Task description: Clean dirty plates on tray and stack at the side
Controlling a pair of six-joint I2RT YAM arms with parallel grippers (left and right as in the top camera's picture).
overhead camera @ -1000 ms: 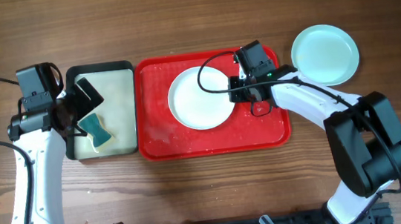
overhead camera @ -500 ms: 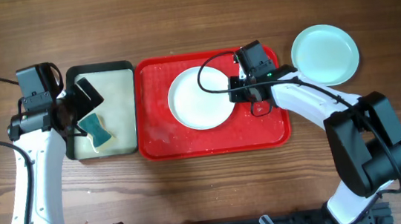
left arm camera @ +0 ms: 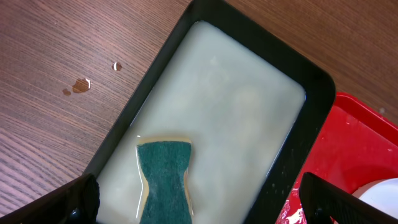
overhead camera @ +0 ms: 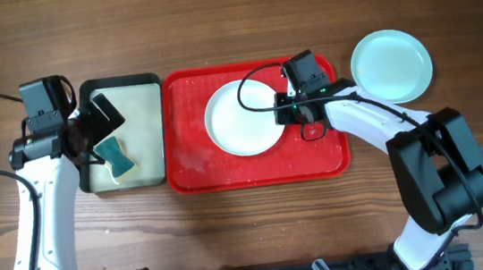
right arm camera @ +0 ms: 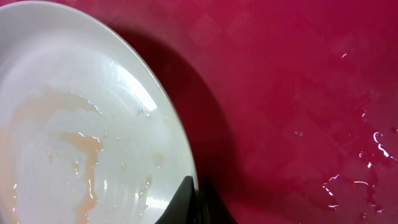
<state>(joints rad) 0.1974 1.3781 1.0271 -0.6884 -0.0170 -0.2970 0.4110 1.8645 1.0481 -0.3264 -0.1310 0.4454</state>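
A white plate (overhead camera: 241,117) with brownish smears lies on the red tray (overhead camera: 195,162). My right gripper (overhead camera: 285,112) is shut on the plate's right rim; in the right wrist view the fingers (right arm camera: 194,202) pinch the rim of the white plate (right arm camera: 68,137) over the red tray (right arm camera: 298,93). A pale turquoise plate (overhead camera: 391,65) lies on the table right of the tray. My left gripper (overhead camera: 101,123) is open and empty above the black-rimmed tray, its fingertips (left arm camera: 199,202) either side of a green sponge (left arm camera: 165,180).
The black-rimmed tray (overhead camera: 119,83) holds pale cloudy water and the green sponge (overhead camera: 115,155). It stands against the red tray's left side. Water drops (left arm camera: 78,86) lie on the wooden table left of it.
The white plate has shifted slightly to the right as my right gripper closed. The left arm has not moved.
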